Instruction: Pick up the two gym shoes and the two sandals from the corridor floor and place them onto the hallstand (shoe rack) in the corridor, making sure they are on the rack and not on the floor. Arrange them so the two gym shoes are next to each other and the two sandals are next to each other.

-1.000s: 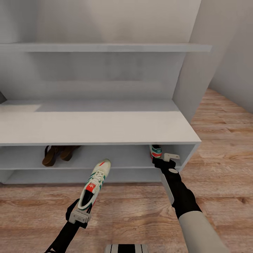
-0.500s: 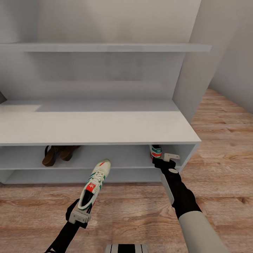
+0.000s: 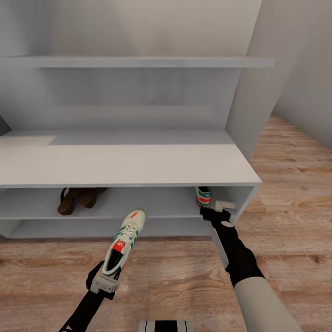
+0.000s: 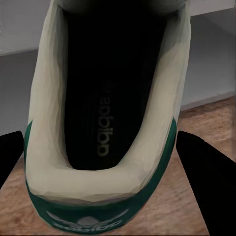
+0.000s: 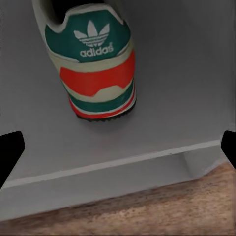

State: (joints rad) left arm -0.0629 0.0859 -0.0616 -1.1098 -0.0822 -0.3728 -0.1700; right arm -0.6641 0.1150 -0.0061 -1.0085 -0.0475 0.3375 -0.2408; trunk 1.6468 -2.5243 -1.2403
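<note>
My left gripper (image 3: 105, 278) is shut on the heel of one gym shoe (image 3: 123, 241), a white sneaker with green stripes. It holds the shoe above the corridor floor (image 3: 175, 276), toe toward the hallstand (image 3: 138, 166). In the left wrist view the shoe's opening (image 4: 105, 98) lies between the dark fingers (image 4: 205, 184). The other gym shoe (image 3: 203, 196) stands at the right end of the upper tier, its green and red heel (image 5: 96, 64) facing out. Just in front of it, my right gripper (image 3: 216, 207) is open and apart from the shoe. The two brown sandals (image 3: 77, 199) lie side by side at the tier's left.
The hallstand's thick flat top (image 3: 115, 161) overhangs the tiers, with a tall back panel and a high shelf (image 3: 138, 62) above it. A white side wall (image 3: 258, 92) rises at the right. Wood plank floor spreads in front and to the right (image 3: 295, 184).
The whole picture has shifted slightly, so the camera moved. Both arms, the held gym shoe and the shoes on the tier stay as they were.
</note>
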